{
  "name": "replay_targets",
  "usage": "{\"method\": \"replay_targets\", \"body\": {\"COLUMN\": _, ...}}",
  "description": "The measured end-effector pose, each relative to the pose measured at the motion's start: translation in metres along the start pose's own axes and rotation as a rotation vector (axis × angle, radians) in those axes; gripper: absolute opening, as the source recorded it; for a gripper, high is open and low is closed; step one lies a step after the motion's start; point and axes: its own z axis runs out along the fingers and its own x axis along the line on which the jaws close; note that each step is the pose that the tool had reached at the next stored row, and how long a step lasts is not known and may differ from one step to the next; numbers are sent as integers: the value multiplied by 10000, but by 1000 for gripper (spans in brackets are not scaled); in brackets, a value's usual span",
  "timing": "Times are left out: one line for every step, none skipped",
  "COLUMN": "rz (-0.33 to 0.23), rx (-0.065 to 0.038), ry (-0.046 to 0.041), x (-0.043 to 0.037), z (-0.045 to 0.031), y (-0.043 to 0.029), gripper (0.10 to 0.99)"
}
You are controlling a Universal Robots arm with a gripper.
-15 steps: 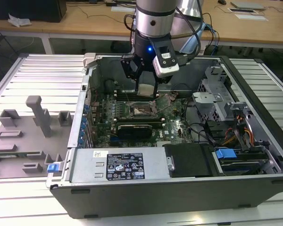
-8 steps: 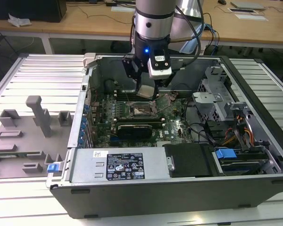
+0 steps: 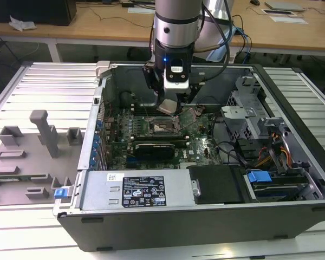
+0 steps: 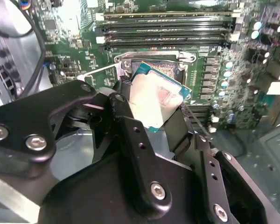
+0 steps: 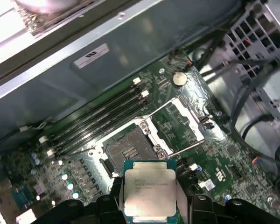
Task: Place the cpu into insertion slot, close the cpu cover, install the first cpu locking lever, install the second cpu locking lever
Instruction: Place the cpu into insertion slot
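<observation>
My gripper hangs inside the open computer case, shut on the cpu. The cpu is a square chip with a silvery top and green edge, pinched on two opposite sides by black fingers. In the exterior view the cpu is tilted, a little above the insertion slot. The insertion slot lies bare on the green board, just beyond the chip. The cpu cover, a grey metal frame, stands swung open beside the slot. In the second wrist view the cpu hides most of the slot.
Long black memory slots run beside the socket. A black card lies near the socket, with a drive cage and cables at the exterior view's right. The power supply fills the case's near side. Grey fixtures stand outside.
</observation>
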Motion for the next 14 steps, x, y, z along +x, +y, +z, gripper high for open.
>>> {"method": "replay_targets", "body": {"rz": 138, "rx": 0, "ry": -12, "x": 0, "z": 3, "y": 0, "gripper": 537}}
{"method": "replay_targets", "body": {"rz": 342, "rx": -2, "ry": -31, "x": 0, "z": 8, "y": -1, "gripper": 537}}
{"method": "replay_targets", "body": {"rz": 497, "rx": -4, "ry": -45, "x": 0, "z": 11, "y": -1, "gripper": 537}}
{"method": "replay_targets", "body": {"rz": 683, "rx": -5, "ry": -62, "x": 0, "z": 15, "y": -1, "gripper": 537}}
{"method": "replay_targets", "body": {"rz": 991, "rx": -7, "ry": -90, "x": 0, "z": 22, "y": -2, "gripper": 537}}
{"method": "replay_targets", "body": {"rz": 1409, "rx": -11, "ry": -127, "x": 0, "z": 31, "y": -3, "gripper": 537}}
{"method": "replay_targets", "body": {"rz": 1662, "rx": -13, "ry": -149, "x": 0, "z": 36, "y": -3, "gripper": 537}}
{"method": "replay_targets", "body": {"rz": 1955, "rx": -15, "ry": -176, "x": 0, "z": 43, "y": -4, "gripper": 537}}
{"method": "replay_targets", "body": {"rz": 2121, "rx": -16, "ry": -191, "x": 0, "z": 46, "y": -4, "gripper": 537}}
{"method": "replay_targets", "body": {"rz": 2264, "rx": -17, "ry": -204, "x": 0, "z": 49, "y": -5, "gripper": 537}}
{"method": "replay_targets", "body": {"rz": 2540, "rx": -21, "ry": -228, "x": 0, "z": 56, "y": -5, "gripper": 537}}
{"method": "replay_targets", "body": {"rz": 2712, "rx": -22, "ry": -244, "x": 0, "z": 60, "y": -5, "gripper": 537}}
{"method": "replay_targets", "body": {"rz": 2928, "rx": -24, "ry": -263, "x": -1, "z": 64, "y": -6, "gripper": 537}}
{"method": "replay_targets", "body": {"rz": 3249, "rx": -27, "ry": -292, "x": -1, "z": 71, "y": -6, "gripper": 537}}
